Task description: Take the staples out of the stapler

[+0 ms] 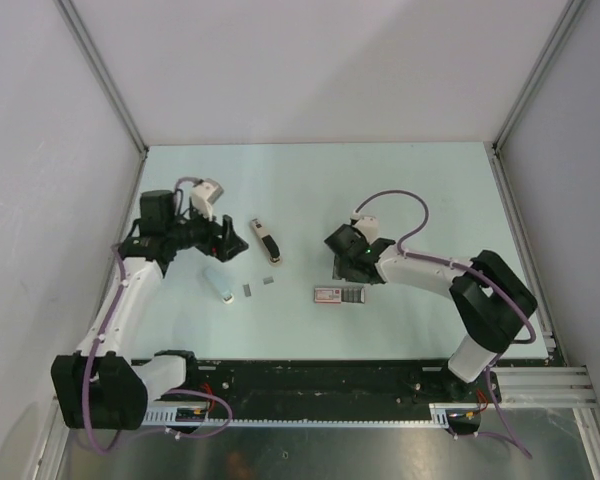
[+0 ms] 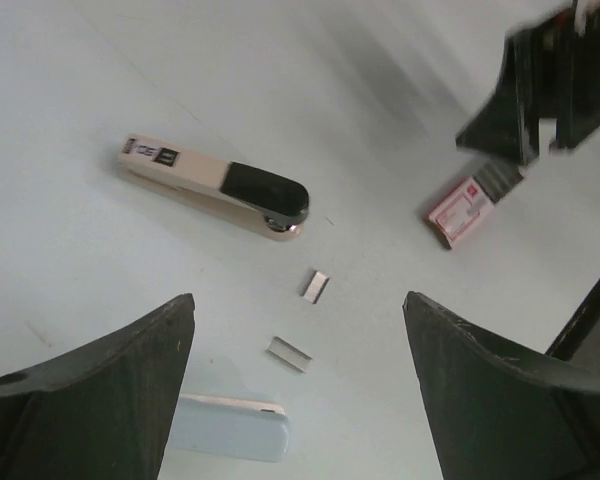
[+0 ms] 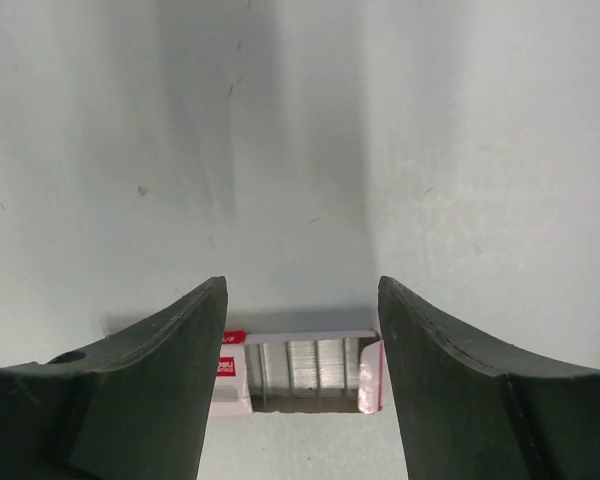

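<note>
As left arm [image 1: 130, 290] reaches inward, top view: left pincer [image 1: 230, 240] released, beige-and-black oblong stapler [image 1: 267, 240] just beyond tips. Left wrist: small grey metal staple strips [image 2: 315, 285] between fingers, pale table [image 2: 280, 80] ahead. Right wrist: right pincer [image 3: 300, 300] released over pink-red staple box [image 3: 305, 370], room beyond.

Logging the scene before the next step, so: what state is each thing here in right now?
stapler: closed, lying flat, untouched.
loose staple strips: two, lying apart beside the stapler.
staple box: partly open, staples showing.
pale blue stapler: lying flat; open or closed unclear.
left gripper: open, empty.
right gripper: open, above the staple box.
</note>
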{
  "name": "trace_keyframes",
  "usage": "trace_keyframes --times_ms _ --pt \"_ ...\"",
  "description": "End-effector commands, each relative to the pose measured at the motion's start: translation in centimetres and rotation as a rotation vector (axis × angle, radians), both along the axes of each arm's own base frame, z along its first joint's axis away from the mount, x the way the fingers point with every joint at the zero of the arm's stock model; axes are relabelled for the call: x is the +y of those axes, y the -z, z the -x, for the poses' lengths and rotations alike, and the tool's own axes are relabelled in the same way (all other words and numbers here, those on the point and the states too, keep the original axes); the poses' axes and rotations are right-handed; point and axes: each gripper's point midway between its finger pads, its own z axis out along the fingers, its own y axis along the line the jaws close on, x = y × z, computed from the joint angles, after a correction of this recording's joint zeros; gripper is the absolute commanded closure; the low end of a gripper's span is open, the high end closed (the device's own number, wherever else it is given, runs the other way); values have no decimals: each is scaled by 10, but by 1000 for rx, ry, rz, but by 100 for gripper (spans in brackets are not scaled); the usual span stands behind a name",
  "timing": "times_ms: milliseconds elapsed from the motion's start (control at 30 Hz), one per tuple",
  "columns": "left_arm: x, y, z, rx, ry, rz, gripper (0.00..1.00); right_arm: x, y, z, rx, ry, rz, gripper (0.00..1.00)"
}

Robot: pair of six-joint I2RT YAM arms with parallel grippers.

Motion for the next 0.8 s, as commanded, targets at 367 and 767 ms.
trace_keyframes --times_ms 367,767 --pt "-24 98 33 135 142 -433 17 -40 -49 -23 -133 10 -39 33" --pt "-17 122 43 231 90 -581 30 -36 -59 -22 -183 -37 -64 34"
